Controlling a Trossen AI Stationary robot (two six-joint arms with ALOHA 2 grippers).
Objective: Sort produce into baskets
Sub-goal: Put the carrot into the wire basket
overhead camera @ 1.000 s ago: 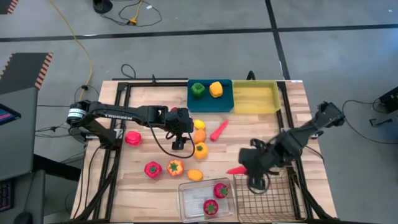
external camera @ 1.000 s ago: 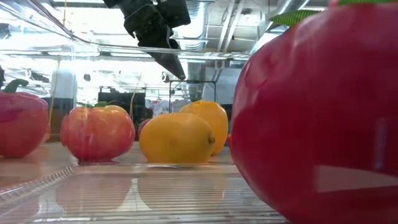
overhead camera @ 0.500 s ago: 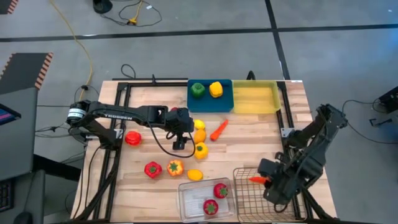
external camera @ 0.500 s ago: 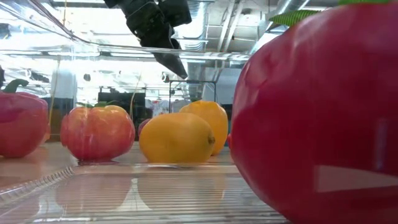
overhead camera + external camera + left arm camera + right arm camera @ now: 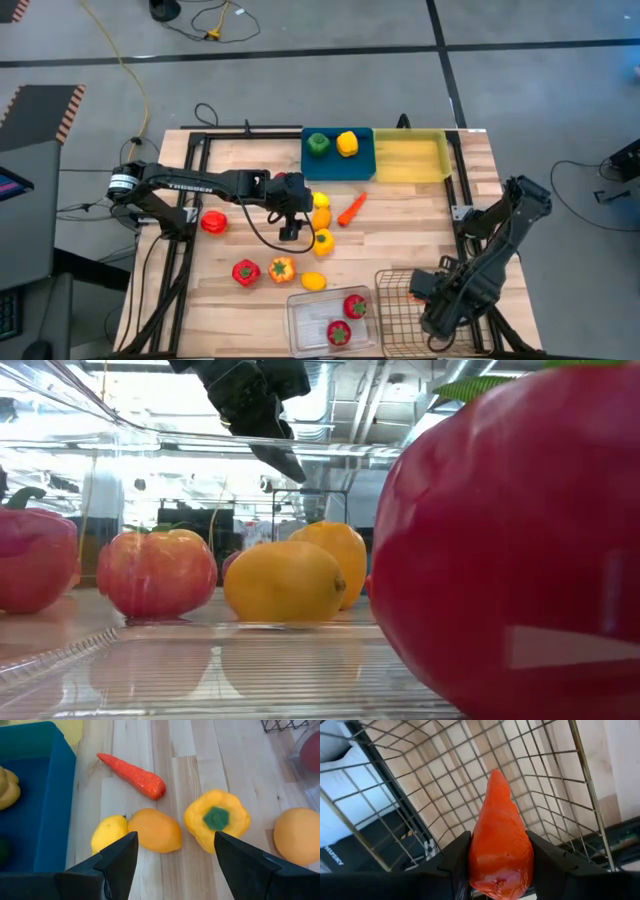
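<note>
Seen from above, a wooden table holds scattered toy produce and four containers. At the lower right of the overhead frame, the right gripper [image 5: 432, 300] hangs over the brown wire-mesh basket [image 5: 395, 320]. Its wrist camera shows the two dark fingers closed on the thick end of an orange carrot [image 5: 499, 840], and the carrot's long axis runs straight out from the claw, its pointed tip aimed into the mesh basket [image 5: 445, 785]. That is the relation the coming move turns on: the carrot is already above its basket, so releasing it looks like what is left, and the mesh floor lies directly ahead of the tip.

Near the centre of the overhead frame, the left gripper [image 5: 288, 222] hovers with its fingers partly apart and holding nothing. In its wrist view a yellow lemon [image 5: 109, 833] and an orange fruit [image 5: 155, 830] lie touching, only the orange fruit between the open fingers, with a yellow pepper [image 5: 217, 818] just beside them and a second carrot [image 5: 132, 775] beyond, lying at a slant. The left arm is plainly the nearer one to this group.

At the top centre, the blue tray [image 5: 360, 168] holds a green pepper [image 5: 318, 144] and a yellow pepper. The yellow tray [image 5: 412, 160] beside it looks bare. At the bottom centre, the clear bin [image 5: 300, 320] holds two red berries [image 5: 354, 306].
</note>
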